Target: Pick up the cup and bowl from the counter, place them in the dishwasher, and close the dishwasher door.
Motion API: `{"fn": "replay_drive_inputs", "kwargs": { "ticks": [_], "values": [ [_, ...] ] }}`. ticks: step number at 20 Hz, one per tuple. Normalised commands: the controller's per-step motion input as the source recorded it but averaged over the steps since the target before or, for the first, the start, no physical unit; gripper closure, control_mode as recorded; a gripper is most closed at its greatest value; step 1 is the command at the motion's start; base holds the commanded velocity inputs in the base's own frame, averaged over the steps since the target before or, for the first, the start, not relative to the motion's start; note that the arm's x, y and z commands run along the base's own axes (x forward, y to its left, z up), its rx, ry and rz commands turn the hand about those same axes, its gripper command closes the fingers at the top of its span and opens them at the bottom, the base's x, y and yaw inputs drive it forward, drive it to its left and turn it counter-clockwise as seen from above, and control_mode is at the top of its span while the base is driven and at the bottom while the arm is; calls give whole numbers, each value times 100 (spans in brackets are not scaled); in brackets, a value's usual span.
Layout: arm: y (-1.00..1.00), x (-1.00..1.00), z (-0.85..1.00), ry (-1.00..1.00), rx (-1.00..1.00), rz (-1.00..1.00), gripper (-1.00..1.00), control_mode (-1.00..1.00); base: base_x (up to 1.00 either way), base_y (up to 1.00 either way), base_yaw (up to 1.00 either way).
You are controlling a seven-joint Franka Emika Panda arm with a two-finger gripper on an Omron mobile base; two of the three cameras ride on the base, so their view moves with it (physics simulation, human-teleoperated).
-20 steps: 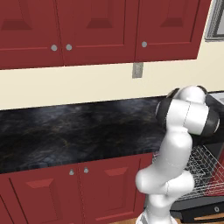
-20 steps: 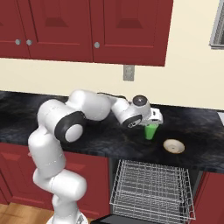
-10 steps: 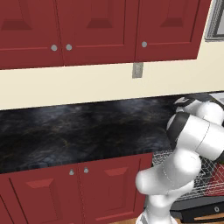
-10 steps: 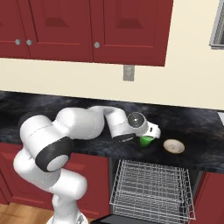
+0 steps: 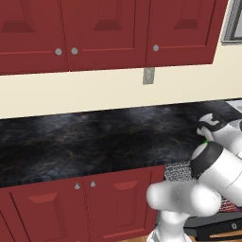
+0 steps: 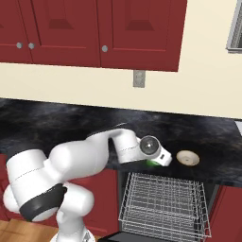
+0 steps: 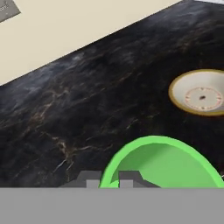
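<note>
My gripper [image 7: 109, 180] is shut on the rim of the bright green cup [image 7: 162, 164], one finger inside and one outside. In the right base view the gripper [image 6: 158, 159] carries the cup [image 6: 152, 163] at the front edge of the black counter [image 6: 61, 123], just above the dishwasher's pulled-out wire rack [image 6: 163, 203]. The cream bowl [image 6: 187, 157] rests on the counter to the cup's right, apart from it, and also appears as the bowl [image 7: 202, 92] in the hand view. A green sliver of the cup [image 5: 206, 141] peeks past the arm in the left base view.
Red cabinets [image 6: 137, 28] hang above the counter, with a wall socket [image 6: 138, 78] below them. Red base cabinets [image 5: 85, 203] stand left of the dishwasher rack [image 5: 179, 171]. The lowered dishwasher door [image 6: 124, 236] lies at the bottom edge, beneath the rack.
The arm has swung down and forward, bringing the held cup from over the counter to its front edge above the rack. The bowl has stayed put.
</note>
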Motion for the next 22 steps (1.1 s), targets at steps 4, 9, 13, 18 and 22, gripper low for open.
{"fn": "replay_drive_inputs", "kwargs": {
  "ticks": [4, 9, 13, 18, 22],
  "values": [
    [0, -49, 1, 0, 26, -15, 100, -100, 0, 0, 0],
    [0, -42, -14, 0, 0, -18, 100, -100, 0, 0, 0],
    [0, -27, -26, 0, -2, -18, 100, -100, 0, 0, 0],
    [0, -15, -36, 0, 7, -14, 100, -100, 0, 0, 0],
    [-13, -18, -30, 0, 18, -8, 100, -100, 0, 0, 0]
  ]
}}
